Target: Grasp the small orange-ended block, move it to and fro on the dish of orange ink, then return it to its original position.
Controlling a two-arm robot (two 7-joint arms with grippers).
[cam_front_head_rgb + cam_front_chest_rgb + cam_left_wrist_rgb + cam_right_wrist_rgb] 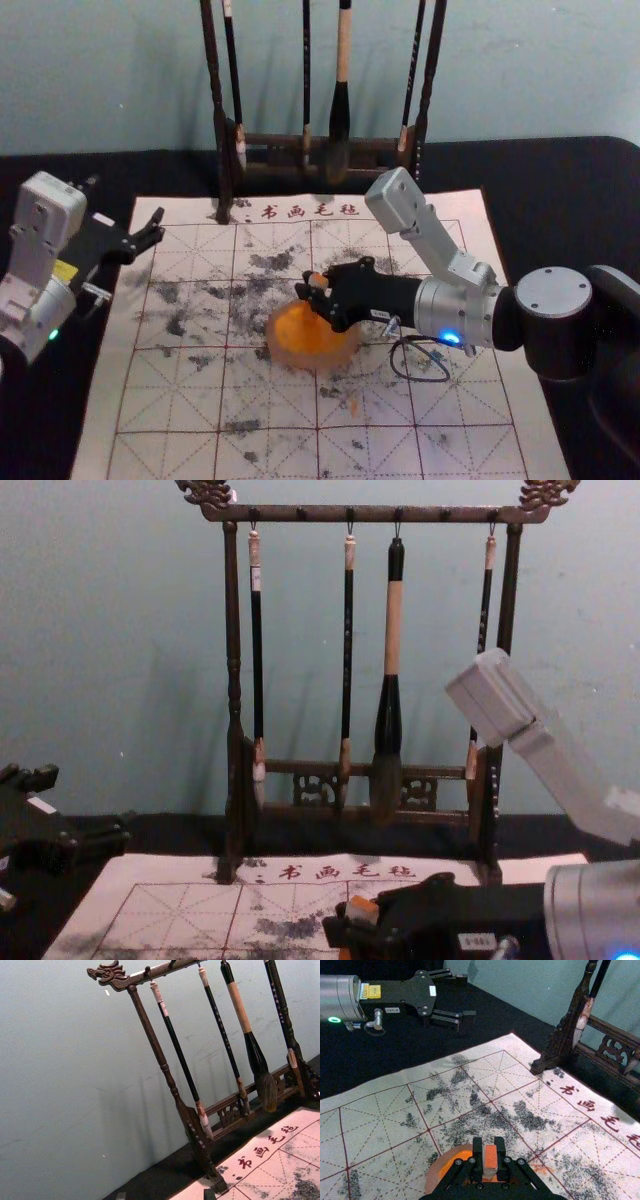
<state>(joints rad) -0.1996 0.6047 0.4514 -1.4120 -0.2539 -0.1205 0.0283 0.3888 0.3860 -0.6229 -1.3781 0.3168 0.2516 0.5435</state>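
Wall (100, 680): plain, pale blue-green, lightly marked, standing beyond the right claw (316, 287). Rack (300, 514): dark wood, upright between claw and wall, top bar carved at both ends, four brushes (392, 630) hanging. Table (560, 200): black surface, extending to either side of the claw. Light: soft, faint shadows on the wall.

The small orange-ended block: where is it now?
Near the head view's centre, the orange-ended block is held by the right gripper, seen at the far rim of the dish of orange ink.

The ink (300, 332) is orange, the pale mat (270, 395) red-gridded.
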